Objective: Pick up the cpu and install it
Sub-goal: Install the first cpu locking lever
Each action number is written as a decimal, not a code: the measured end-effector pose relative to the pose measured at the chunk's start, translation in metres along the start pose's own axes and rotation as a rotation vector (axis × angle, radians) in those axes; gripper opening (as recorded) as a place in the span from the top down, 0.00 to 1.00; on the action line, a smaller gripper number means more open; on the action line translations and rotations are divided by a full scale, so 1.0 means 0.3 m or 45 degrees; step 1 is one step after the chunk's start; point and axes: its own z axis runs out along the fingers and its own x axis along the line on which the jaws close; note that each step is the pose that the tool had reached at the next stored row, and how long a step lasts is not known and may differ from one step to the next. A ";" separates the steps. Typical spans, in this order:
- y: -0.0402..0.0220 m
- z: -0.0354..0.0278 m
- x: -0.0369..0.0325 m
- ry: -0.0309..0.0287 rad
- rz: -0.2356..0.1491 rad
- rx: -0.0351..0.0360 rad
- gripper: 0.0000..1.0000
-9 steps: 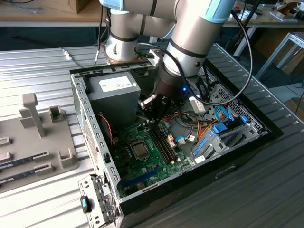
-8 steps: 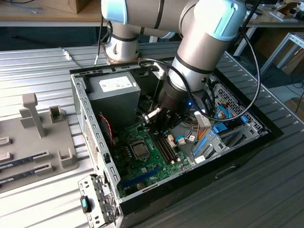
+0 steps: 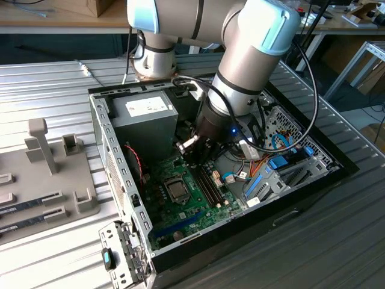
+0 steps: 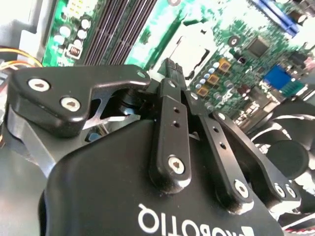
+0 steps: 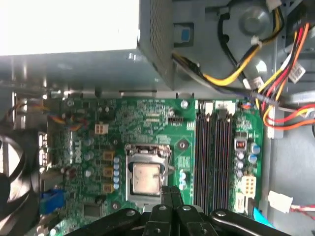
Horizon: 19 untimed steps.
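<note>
I see the cpu (image 5: 146, 178) low in the middle of the first wrist view, lying flat inside the socket frame (image 5: 147, 147) on the motherboard (image 5: 147, 123). I judge it light, stiff and fragile underneath, best taken by opposite edges. My gripper (image 5: 171, 194), just below it, is clenched on nothing.

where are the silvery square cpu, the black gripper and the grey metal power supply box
silvery square cpu (image 5: 146, 178), first wrist view, middle of its metal top
black gripper (image 5: 171, 192), first wrist view, at its closed fingertips
grey metal power supply box (image 3: 147, 117), exterior view, its top face
</note>
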 end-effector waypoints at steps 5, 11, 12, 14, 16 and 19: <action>0.032 0.007 -0.003 -0.0018 -0.005 -0.0302 0.90; 0.049 0.008 -0.004 -0.0023 -0.006 -0.0383 0.90; 0.048 0.008 -0.004 -0.0024 -0.006 -0.0386 0.90; 0.047 0.003 -0.003 -0.0024 -0.006 -0.0390 0.90; 0.046 -0.019 0.000 -0.0024 -0.006 -0.0390 0.90; 0.044 -0.057 0.006 -0.0022 -0.006 -0.0388 0.90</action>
